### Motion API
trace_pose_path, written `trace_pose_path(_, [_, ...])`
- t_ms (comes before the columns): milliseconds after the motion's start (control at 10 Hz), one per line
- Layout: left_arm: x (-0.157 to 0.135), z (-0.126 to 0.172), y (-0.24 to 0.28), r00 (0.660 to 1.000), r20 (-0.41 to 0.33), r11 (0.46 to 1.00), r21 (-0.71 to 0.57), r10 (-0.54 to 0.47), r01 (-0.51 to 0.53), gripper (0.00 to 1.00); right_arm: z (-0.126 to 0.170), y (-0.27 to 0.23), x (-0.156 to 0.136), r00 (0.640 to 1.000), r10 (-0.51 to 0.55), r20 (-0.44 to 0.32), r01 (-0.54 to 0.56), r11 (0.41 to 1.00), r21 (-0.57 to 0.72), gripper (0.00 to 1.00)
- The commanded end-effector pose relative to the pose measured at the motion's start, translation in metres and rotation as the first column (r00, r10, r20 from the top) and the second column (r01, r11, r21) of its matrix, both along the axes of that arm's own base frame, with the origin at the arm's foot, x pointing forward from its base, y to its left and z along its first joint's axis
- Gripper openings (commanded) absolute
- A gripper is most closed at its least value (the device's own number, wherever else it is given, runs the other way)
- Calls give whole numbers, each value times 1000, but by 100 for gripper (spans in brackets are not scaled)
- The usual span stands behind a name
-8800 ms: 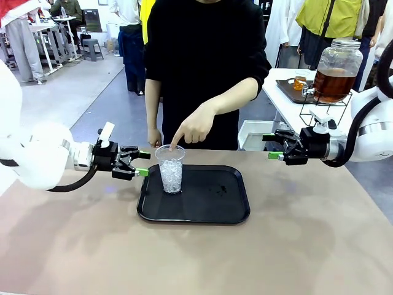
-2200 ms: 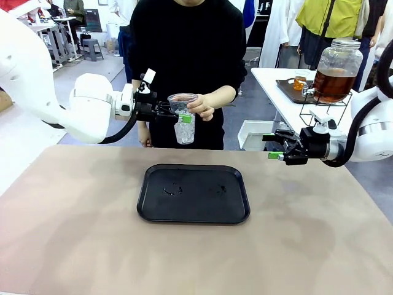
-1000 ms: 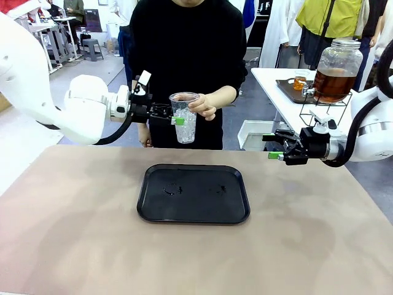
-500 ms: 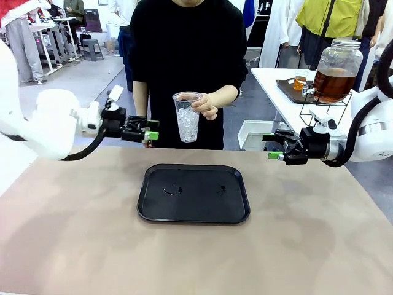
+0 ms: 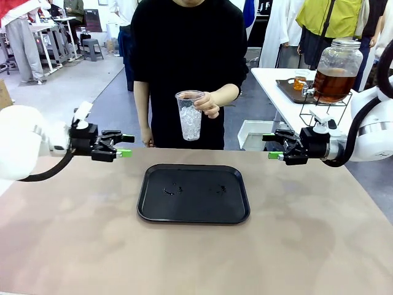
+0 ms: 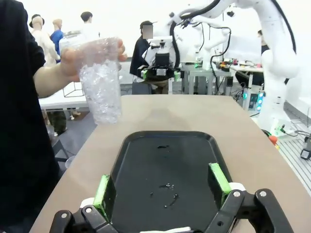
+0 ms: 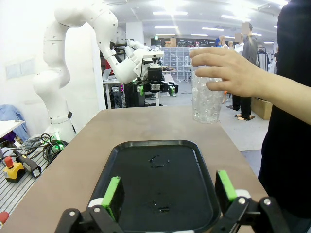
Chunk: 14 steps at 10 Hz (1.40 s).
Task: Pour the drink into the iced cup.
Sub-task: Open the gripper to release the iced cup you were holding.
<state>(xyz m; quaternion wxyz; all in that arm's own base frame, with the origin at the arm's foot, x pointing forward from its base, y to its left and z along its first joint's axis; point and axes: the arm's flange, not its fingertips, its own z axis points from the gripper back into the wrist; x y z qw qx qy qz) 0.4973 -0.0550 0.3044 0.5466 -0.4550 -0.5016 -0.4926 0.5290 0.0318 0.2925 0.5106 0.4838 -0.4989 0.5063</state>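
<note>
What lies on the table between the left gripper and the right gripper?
In the front view, the black tray lies between the left gripper and the right gripper; only water drops are on it.

Cup handed over to the person
The left gripper (image 5: 124, 146), now open, is back beside the tray (image 5: 193, 215); the person's hand (image 5: 210, 103) alone holds the iced cup (image 5: 190, 116).

No readable text, label, brand, number or sign appears anywhere. The background is too small and blurred to read.

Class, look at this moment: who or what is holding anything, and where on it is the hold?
The person's hand holds the iced cup near its rim. The left hand and right hand are open, holding nothing.
</note>
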Motion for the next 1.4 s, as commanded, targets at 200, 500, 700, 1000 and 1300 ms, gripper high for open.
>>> trace_pose_path(200, [-3,0,6,1000,2,1000,-10,-15,15,100,4,2,4,1000,1,-2,-1,1000,-8,100])
trace_pose_path(500, [-3,0,6,1000,2,1000,-10,-15,15,100,4,2,4,1000,1,-2,-1,1000,-8,100])
trace_pose_path(700, [-3,0,6,1000,2,1000,-10,-15,15,100,4,2,4,1000,1,-2,-1,1000,-8,100])
trace_pose_path(1000, [-3,0,6,1000,2,1000,-10,-15,15,100,4,2,4,1000,1,-2,-1,1000,-8,100])
trace_pose_path(1300, [-3,0,6,1000,2,1000,-10,-15,15,100,4,2,4,1000,1,-2,-1,1000,-8,100])
